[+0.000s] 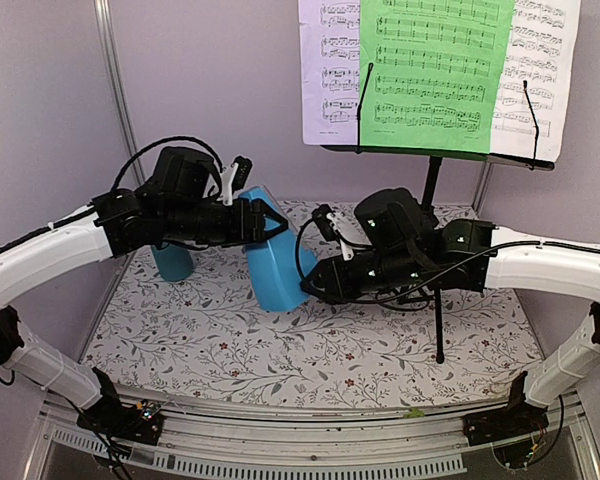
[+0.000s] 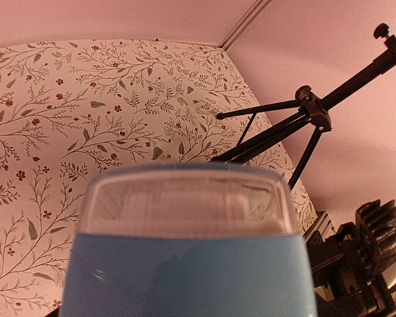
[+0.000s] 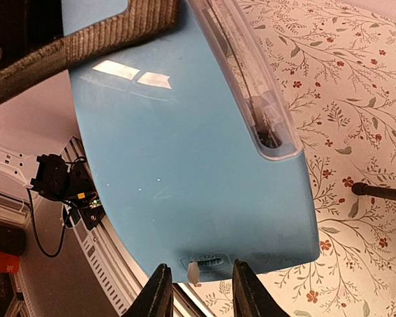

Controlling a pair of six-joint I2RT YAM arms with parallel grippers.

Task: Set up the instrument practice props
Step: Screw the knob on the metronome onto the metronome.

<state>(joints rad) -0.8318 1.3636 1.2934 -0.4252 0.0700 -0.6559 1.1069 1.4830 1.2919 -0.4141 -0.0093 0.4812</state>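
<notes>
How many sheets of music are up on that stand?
3: a pale sheet on the left, a green sheet in the middle, a white sheet on the right. Others may be hidden behind the green one.

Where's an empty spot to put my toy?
The front strip of the flowery table, between the blue metronome and the near edge, is bare. The middle around the metronome is crowded, and the music stand's legs fill the back right.
</notes>
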